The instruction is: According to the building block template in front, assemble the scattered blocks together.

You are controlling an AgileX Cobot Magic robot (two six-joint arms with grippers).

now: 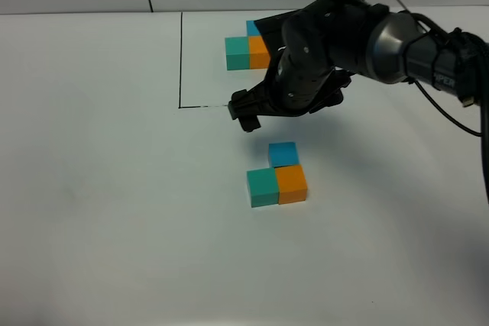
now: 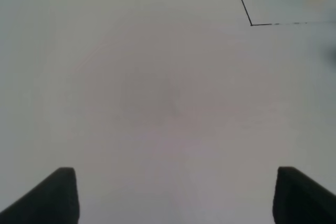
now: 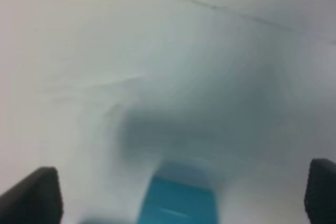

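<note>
Though the right gripper hangs above the table between the template and the loose blocks, it grasps nothing; in its wrist view the fingers stand wide apart with the blue block free on the table below; that block touches the orange one, which sits flush beside the teal one, matching the bordered trio's L; I'd judge the last placement done and the release in hand; the left gripper is spread over bare table, empty; next calls for lifting clear without nudging the blue block.
</note>
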